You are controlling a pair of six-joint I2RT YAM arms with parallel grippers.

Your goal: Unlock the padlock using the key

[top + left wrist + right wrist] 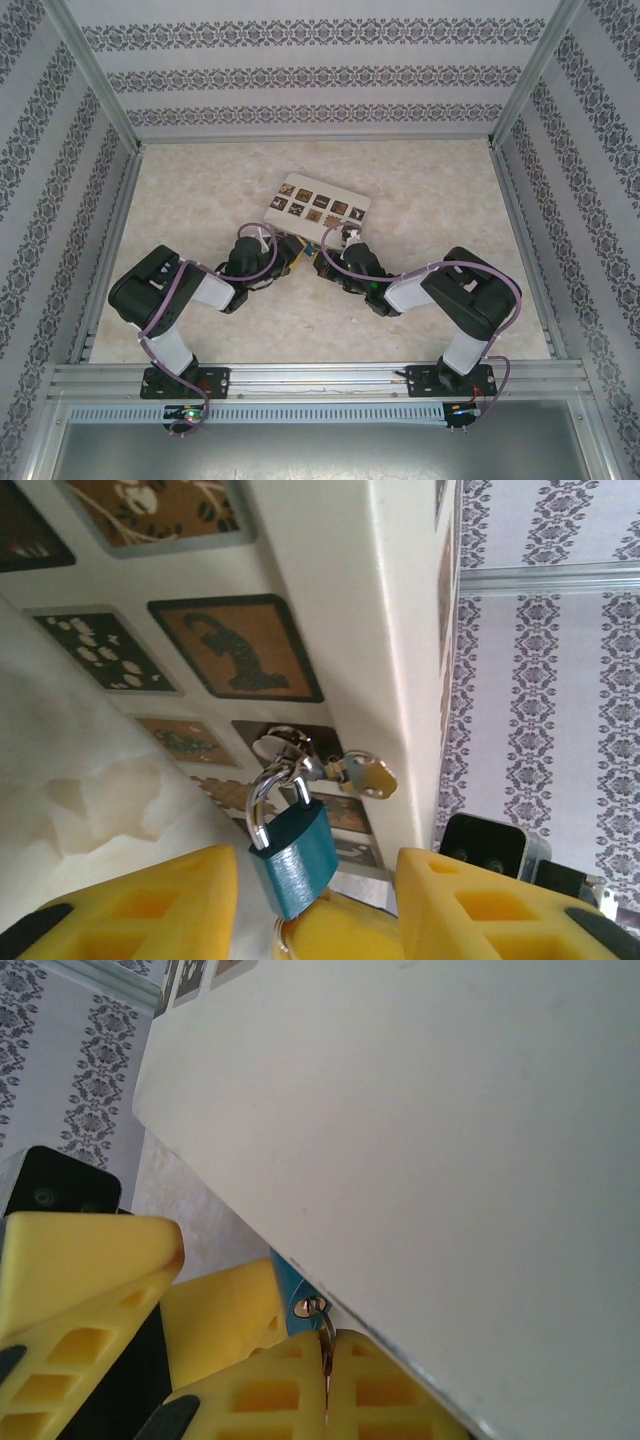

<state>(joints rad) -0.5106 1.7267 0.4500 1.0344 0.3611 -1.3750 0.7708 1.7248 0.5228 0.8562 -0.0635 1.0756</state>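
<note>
The right claw (325,1352) is pinched fully shut on the key (321,1326), whose slim dark blade runs from between the fingertips into the keyhole at the base of the padlock (293,855). The left claw (318,870) stands half spread, its yellow fingers (150,905) on either side of the blue body. A gap shows on one side, so it does not appear to clamp the body. The step in hand is judged to be the turn of the key. To do it well, close the left claw on the flat sides of the body first, so that the body cannot spin with the key. Then rotate the right wrist about the line of the blade, keeping the blade fully seated and applying no side load, since so thin a key is likely to bend or slip out. The padlock hangs just beside the cream box (330,600), which lies on the worktop (430,200) between the two arms. The silver shackle is looped with a small metal ring. Whether the ring is fixed to the box cannot be told. The box face lies close along the right claw and is likely to limit wrist rotation. One left finger sits just beside the right fingertips, so clearance is tight there, and the ring may catch on the shackle as it opens.
</note>
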